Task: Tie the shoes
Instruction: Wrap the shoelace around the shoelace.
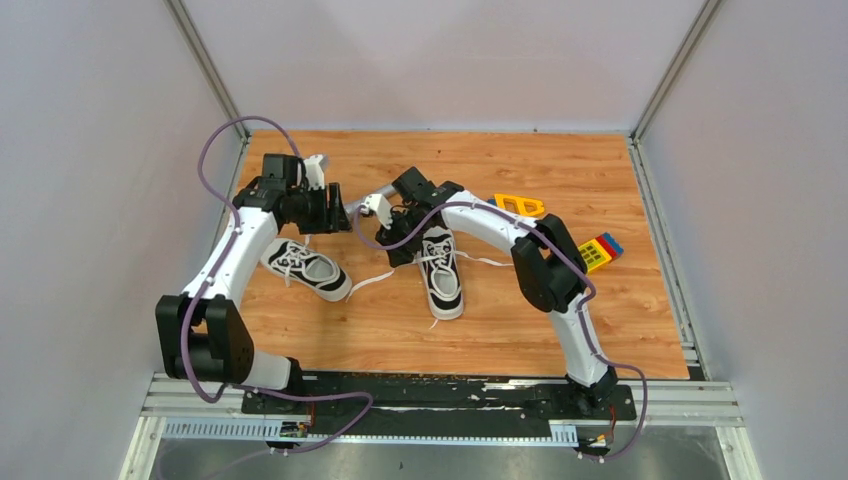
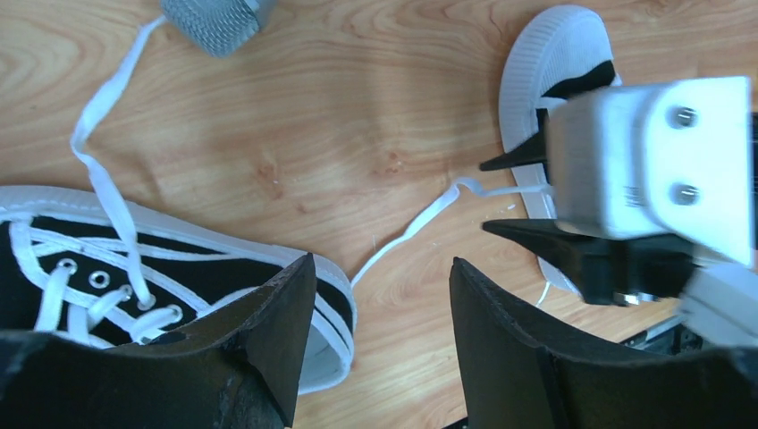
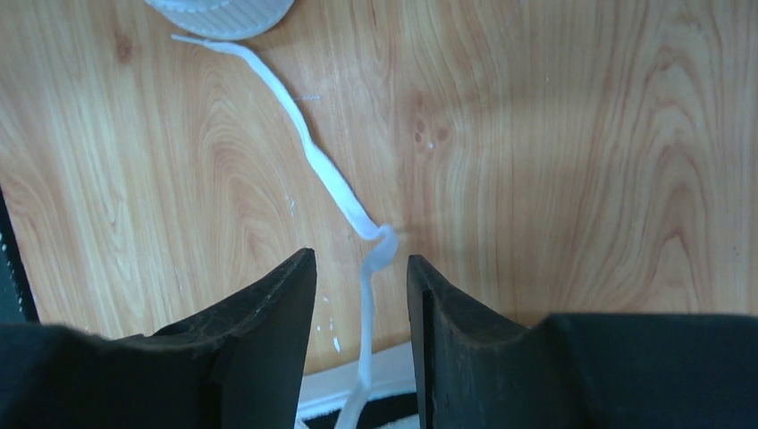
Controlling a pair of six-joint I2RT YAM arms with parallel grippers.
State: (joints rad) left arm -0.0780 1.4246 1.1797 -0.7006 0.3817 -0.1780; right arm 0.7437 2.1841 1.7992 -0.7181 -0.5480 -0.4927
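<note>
The shoes (image 1: 441, 272) sit on the wooden table (image 1: 600, 330), soles down and well apart. The left-hand shoe (image 1: 305, 268) lies at an angle below the left arm's wrist. The right-hand shoe (image 1: 442, 280) has its length running toward the arms' bases and lies directly under the right arm's wrist.

The left gripper (image 2: 383, 268) is spread wide with nothing between its fingers. It hangs over bare wood just beside the left-hand shoe's sidewall, and a loose white lace (image 2: 420, 219) trails across the table beneath it.

The right gripper (image 3: 360, 259) is also parted, though more narrowly. A lace runs up through the gap from the sole edge at the bottom of the right wrist view and kinks just beyond the fingertips. From there it continues across the wood to a white ribbed rubber end (the heel of the left-hand shoe). The gap looks wider than the lace, so the fingers do not pinch it.

A yellow flat piece (image 1: 520, 205) and a multicoloured block toy (image 1: 598, 250) lie to the right, well apart from the shoes.
</note>
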